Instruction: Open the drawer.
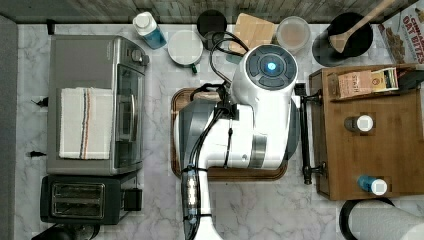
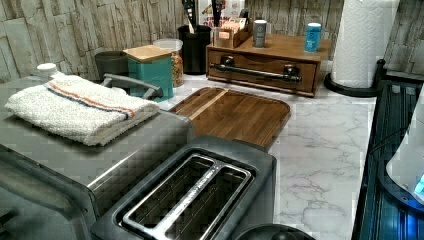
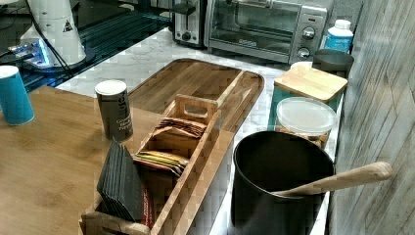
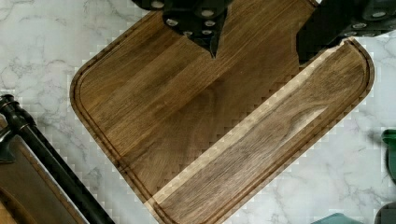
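The step in hand looks like the approach: the drawer (image 2: 260,72) is fully shut in its wooden organiser (image 1: 390,145), and nothing touches its black bar handle (image 2: 257,71). In the wrist view the tool (image 4: 259,44) hangs above the dark wooden tray (image 4: 219,121) with its two fingers (image 4: 205,28) spread apart and nothing between them, so it is open and empty. The drawer sits at the organiser's front face, at the back of the marble counter (image 2: 320,155) in the left view and at the top view's right, where the handle (image 1: 305,135) runs just beside the tray's edge. In the wrist view the same handle (image 4: 51,168) shows at a corner, off to one side of the tool and apart from it, with a strip of counter between tray and organiser. The next move likely calls for shifting the tool across the tray toward the handle, lowering to bar height, turning the fingers to straddle the thin bar between its two posts, closing, then pulling straight away from the organiser.
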You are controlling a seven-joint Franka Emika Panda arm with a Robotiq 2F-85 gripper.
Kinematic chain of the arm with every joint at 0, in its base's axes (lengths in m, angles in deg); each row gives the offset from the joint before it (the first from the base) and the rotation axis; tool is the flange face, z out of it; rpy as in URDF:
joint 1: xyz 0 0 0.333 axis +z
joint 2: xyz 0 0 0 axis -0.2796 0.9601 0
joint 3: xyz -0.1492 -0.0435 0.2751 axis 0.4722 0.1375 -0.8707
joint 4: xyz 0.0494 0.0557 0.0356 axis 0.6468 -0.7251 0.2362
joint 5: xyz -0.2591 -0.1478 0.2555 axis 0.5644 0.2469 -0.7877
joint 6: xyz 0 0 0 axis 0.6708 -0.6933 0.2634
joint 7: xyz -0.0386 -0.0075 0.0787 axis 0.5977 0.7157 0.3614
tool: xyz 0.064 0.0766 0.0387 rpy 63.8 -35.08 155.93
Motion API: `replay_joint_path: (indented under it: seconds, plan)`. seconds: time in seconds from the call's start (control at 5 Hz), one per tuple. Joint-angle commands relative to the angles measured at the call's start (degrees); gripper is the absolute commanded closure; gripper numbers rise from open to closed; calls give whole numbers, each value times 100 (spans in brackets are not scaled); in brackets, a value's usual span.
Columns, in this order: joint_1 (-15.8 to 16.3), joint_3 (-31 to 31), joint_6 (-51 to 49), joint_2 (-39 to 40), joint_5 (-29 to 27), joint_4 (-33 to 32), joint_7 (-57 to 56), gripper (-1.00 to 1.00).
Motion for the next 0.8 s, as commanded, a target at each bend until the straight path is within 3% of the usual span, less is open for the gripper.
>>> replay_joint_path:
  seconds: [0.2, 0.4, 0.6, 0.8]
  plan:
    - [-8, -7, 0, 0, -25, -10, -5, -100]
    - [-185, 90, -139, 18, -137, -91, -1166, -100]
    - [-423, 257, 817, -264, -264, -881, -2744, -100]
    - [-529, 446, 1166, -194, -13, -1004, -3825, -100]
